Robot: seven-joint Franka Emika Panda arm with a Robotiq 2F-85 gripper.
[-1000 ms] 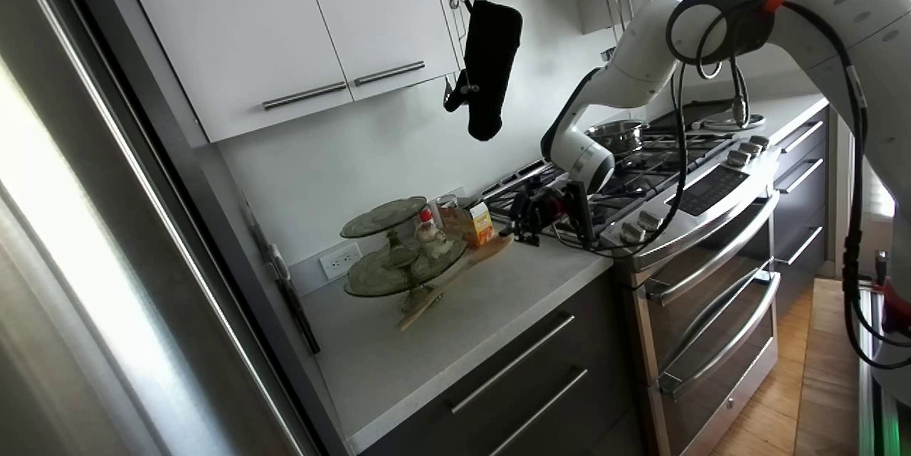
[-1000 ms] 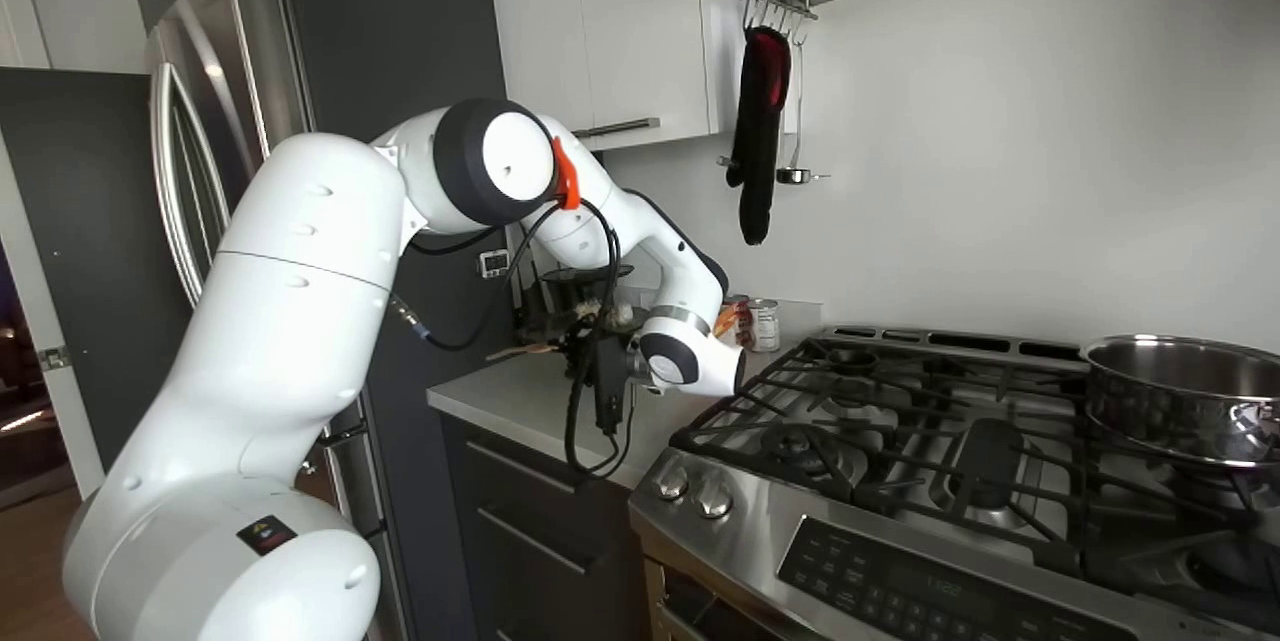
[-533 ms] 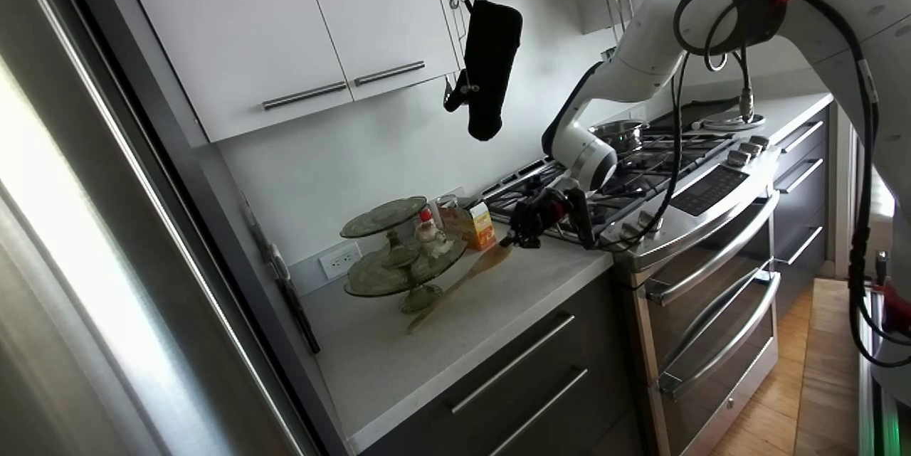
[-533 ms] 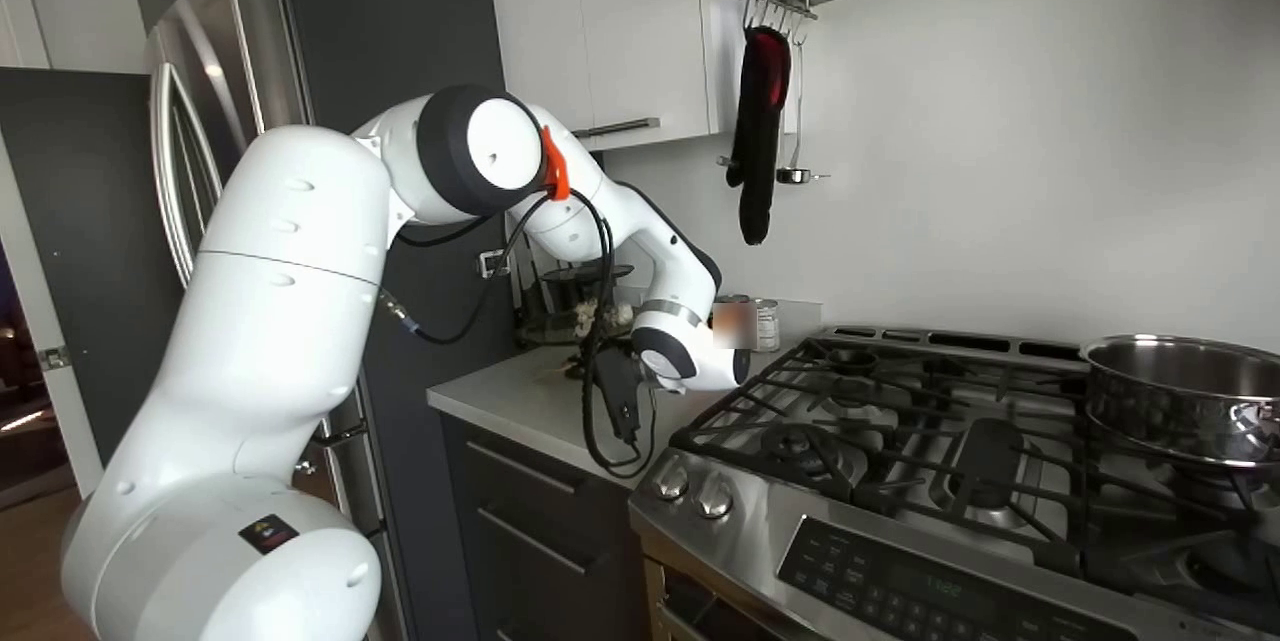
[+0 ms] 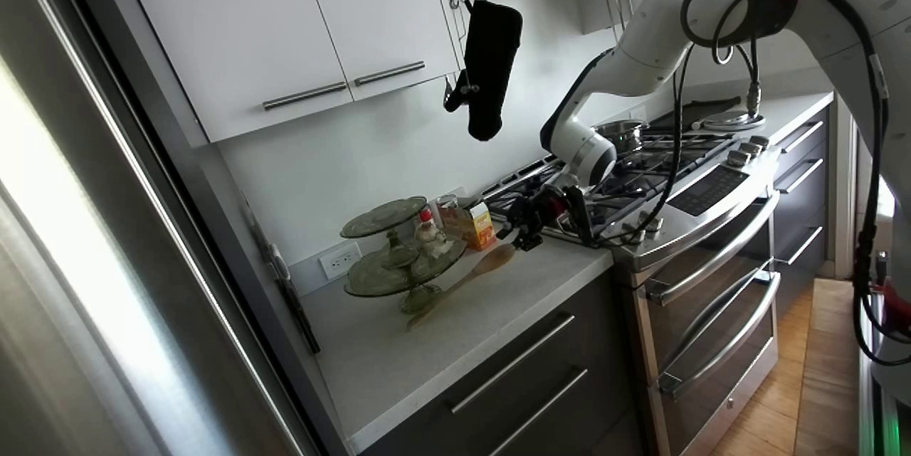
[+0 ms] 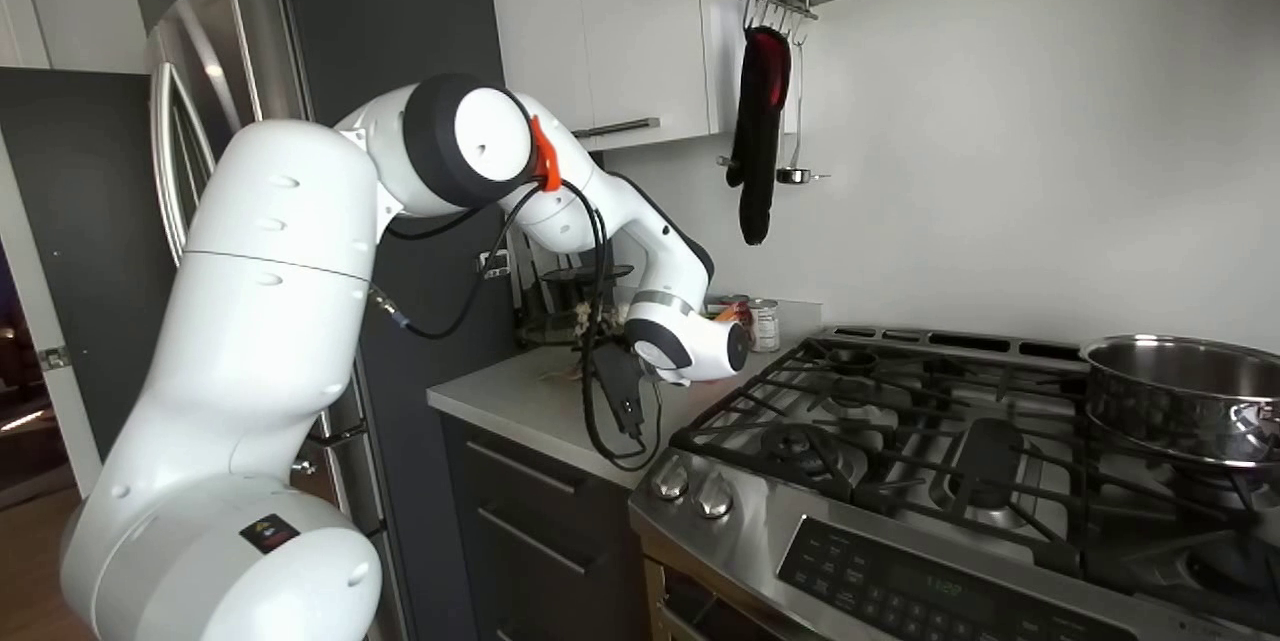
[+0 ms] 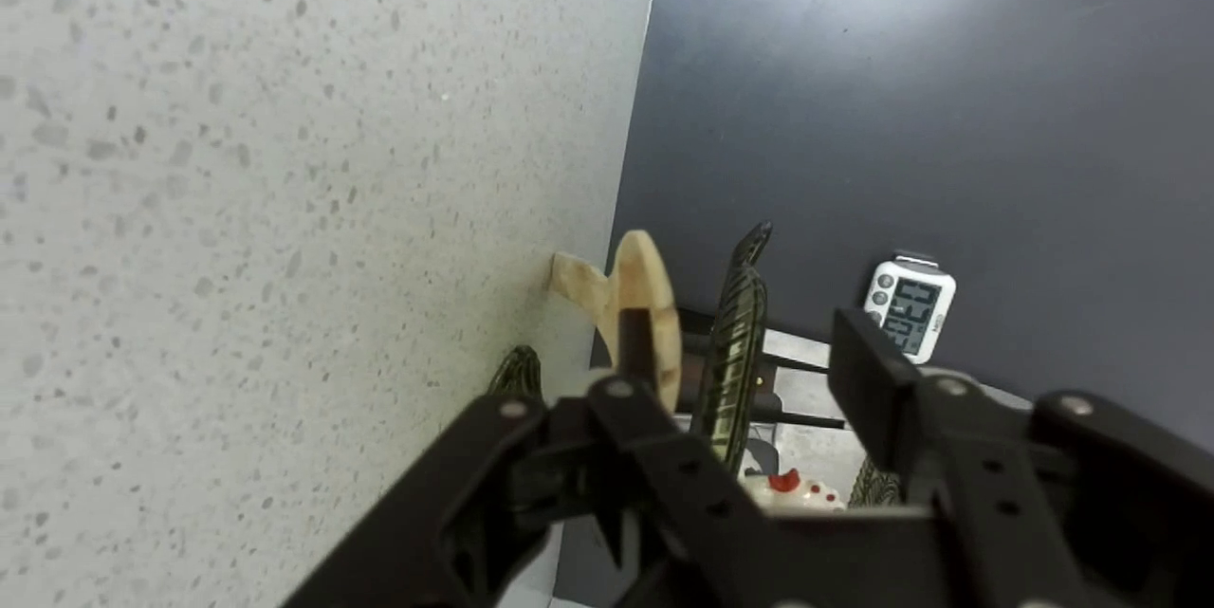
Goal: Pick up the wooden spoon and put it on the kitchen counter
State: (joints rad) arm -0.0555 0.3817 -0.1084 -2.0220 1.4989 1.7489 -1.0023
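The wooden spoon [image 5: 496, 257] lies along the kitchen counter [image 5: 398, 370], its bowl towards the stove and its handle running past the foot of the plate stand. In the wrist view the spoon [image 7: 645, 276] shows behind the left finger, bowl nearest, on the speckled counter [image 7: 285, 162]. My gripper [image 5: 514, 237] is just beyond the bowl end. In the wrist view the gripper [image 7: 749, 352] is open, with a wide gap and nothing held. The left finger covers part of the bowl; I cannot tell whether they touch. The arm mostly hides the spoon in an exterior view [image 6: 500, 391].
The green glass tiered stand [image 5: 384, 274] is beside the spoon. An orange-yellow carton [image 5: 482, 225] and cans [image 6: 764, 324] stand by the wall. The gas stove [image 5: 640, 171] carries a steel pot [image 6: 1180, 396]. A timer [image 7: 909, 309] hangs on the dark panel.
The spoon was slightly raised at the fingertips; it has come down, its handle end shifting a little right. The gripper has since drawn back from the bowl, and the arm has moved back.
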